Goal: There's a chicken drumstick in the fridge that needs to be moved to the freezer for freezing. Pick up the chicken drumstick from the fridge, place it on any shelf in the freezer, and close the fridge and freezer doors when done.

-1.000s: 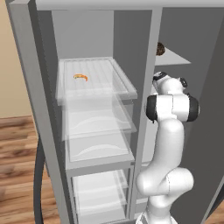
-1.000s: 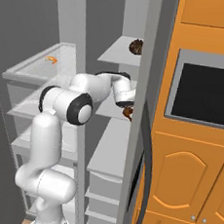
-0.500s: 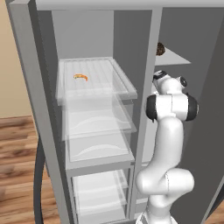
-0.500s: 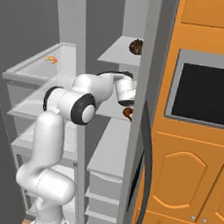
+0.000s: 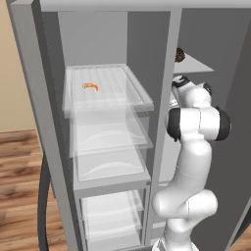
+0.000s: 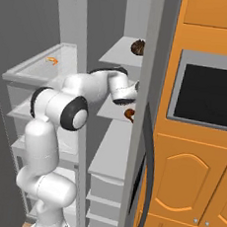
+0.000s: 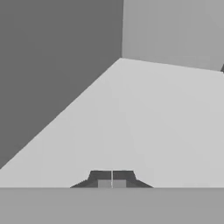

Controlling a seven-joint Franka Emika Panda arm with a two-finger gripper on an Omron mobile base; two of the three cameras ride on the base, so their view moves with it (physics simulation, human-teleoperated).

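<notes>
Left base view: curled orange piece (image 5: 90,86) on the freezer (image 5: 105,147) shelf; arm reaches into the fridge (image 5: 196,63). Right base view: chicken drumstick (image 6: 129,115) on fridge shelf, door edge partly hiding it; dark lump (image 6: 138,47) above. Hand view: claw (image 7: 112,180) clenched, empty, over bare shelf.

Drumstick (image 6: 129,114) half hidden behind fridge door (image 6: 146,114) edge.

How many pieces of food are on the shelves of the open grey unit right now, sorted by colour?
Orange: 1, the thin curled orange piece
Dark brown: 1, the round dark-brown lump
Red-brown: 1, the small dark red-brown chicken drumstick, partly hidden by the door edge
Total: 3
</notes>
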